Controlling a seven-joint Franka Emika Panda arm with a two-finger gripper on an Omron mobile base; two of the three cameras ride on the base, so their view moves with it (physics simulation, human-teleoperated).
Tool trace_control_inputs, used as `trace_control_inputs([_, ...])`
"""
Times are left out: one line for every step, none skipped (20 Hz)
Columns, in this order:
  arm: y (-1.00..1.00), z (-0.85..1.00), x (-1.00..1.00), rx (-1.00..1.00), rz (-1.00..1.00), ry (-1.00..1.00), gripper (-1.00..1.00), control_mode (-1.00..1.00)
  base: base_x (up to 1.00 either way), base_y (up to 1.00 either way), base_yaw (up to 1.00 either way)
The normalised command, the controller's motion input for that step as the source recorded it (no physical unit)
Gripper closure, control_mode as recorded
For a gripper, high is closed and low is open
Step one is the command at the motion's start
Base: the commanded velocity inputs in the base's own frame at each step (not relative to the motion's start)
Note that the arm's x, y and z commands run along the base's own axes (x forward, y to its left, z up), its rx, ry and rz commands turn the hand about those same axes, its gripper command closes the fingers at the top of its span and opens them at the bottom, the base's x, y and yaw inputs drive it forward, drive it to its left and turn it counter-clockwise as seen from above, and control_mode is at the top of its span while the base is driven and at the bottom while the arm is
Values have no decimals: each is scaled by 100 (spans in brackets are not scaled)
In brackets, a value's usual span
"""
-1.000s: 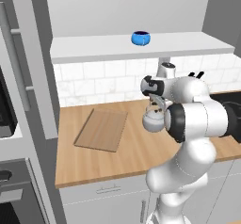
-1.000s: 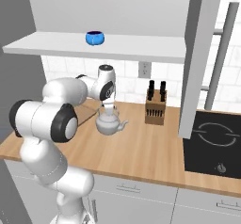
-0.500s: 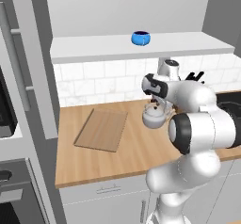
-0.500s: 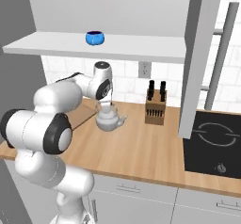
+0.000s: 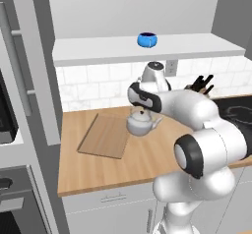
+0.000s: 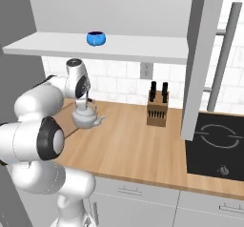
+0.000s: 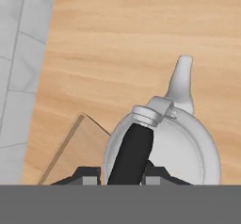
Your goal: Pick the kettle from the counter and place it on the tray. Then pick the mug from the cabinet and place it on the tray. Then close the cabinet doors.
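One kettle [image 5: 141, 123], one tray [image 5: 104, 136] and one blue mug [image 5: 146, 40] are in sight: the kettle hangs just right of the tray's edge over the counter [image 5: 142, 164], its black handle [image 7: 130, 154] pinched between the narrowed jaws [image 7: 119, 175], the mug up on the cabinet shelf [image 5: 98, 51].
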Motion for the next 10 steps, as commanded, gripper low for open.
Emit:
trace_control_inputs([86, 19, 0, 0, -11, -6, 100, -100, 0, 0, 0])
trace_control_inputs([86, 6, 2, 0, -11, -7, 100, -100, 0, 0, 0])
trace_control_inputs([88, 2, 9, 0, -12, -9, 100, -100, 0, 0, 0])
trace_control_inputs([89, 0, 18, 0, -13, -6, 100, -100, 0, 0, 0])
trace_control_inputs([87, 0, 26, 0, -15, -4, 100, -100, 0, 0, 0])
trace_control_inputs([89, 0, 29, 0, -15, -3, 100, -100, 0, 0, 0])
trace_control_inputs([86, 0, 34, 0, -15, 0, 100, -100, 0, 0, 0])
trace_control_inputs([86, 0, 35, 0, -16, 0, 100, -100, 0, 0, 0])
trace_control_inputs([77, -1, 36, 0, -16, 0, 100, -100, 0, 0, 0])
trace_control_inputs([71, -4, 39, 0, -16, 0, 100, -100, 0, 0, 0])
